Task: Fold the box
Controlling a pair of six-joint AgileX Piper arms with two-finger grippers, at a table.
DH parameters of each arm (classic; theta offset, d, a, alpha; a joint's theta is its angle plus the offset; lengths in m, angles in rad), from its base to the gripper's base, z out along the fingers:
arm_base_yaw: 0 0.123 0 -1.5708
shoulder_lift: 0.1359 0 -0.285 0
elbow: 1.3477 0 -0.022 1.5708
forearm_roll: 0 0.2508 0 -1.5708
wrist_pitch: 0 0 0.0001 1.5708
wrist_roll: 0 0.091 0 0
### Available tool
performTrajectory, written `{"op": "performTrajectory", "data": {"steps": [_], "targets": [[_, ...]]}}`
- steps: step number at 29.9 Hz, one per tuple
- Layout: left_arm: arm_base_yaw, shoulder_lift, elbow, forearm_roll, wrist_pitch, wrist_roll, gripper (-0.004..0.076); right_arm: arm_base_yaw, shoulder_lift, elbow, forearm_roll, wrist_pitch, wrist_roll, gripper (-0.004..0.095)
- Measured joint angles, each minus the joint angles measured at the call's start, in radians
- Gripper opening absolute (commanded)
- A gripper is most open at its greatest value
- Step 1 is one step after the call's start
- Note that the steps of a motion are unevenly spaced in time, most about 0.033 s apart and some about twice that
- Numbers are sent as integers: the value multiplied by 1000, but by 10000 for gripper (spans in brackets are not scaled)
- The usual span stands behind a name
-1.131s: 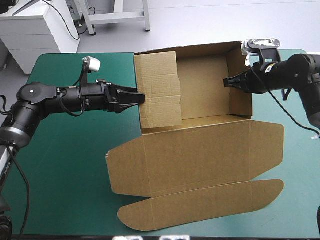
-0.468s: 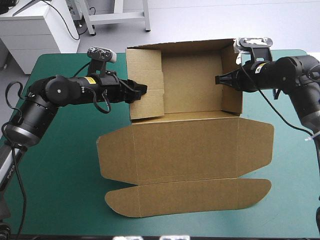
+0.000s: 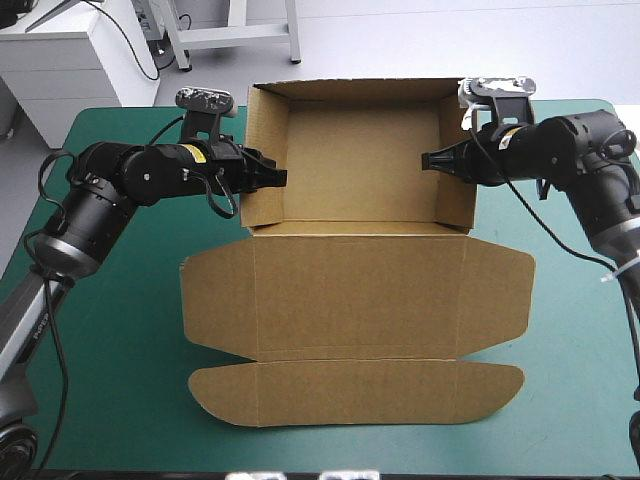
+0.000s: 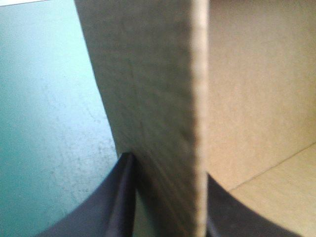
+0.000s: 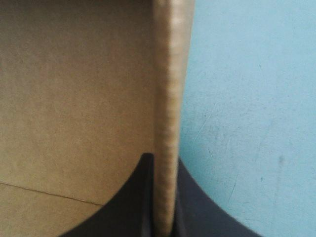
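– Walls are standing: brown cardboard box (image 3: 360, 290) is held up over teal-green table (image 3: 130, 380), tray far, lid flat near. Grippers?
– Left black-finned gripper (image 3: 275, 178) and right black-finned gripper (image 3: 432, 160) are each pinching a side wall; lowering the box onto the table is likely coming next.

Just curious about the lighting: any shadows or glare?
High view: soft light, a thin shadow along the near edge of the box. Left wrist view: pale sheen on the cover. Right wrist view: cover evenly lit, no hard shadows.
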Motion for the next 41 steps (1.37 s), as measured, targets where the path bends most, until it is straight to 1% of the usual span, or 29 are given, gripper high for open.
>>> {"op": "performTrajectory", "data": {"steps": [8,23,34,41], "targets": [[-1,92,-22,104,81,-9,-8,66,75,0,-67,28,50,-12],[-7,296,-27,103,252,-51,-8,71,234,0,-68,185,54,-13],[-7,379,-89,105,334,-53,-8,71,271,2,-59,208,54,-14],[-7,401,-93,108,345,-60,-8,72,294,3,-59,210,54,-14]]}}
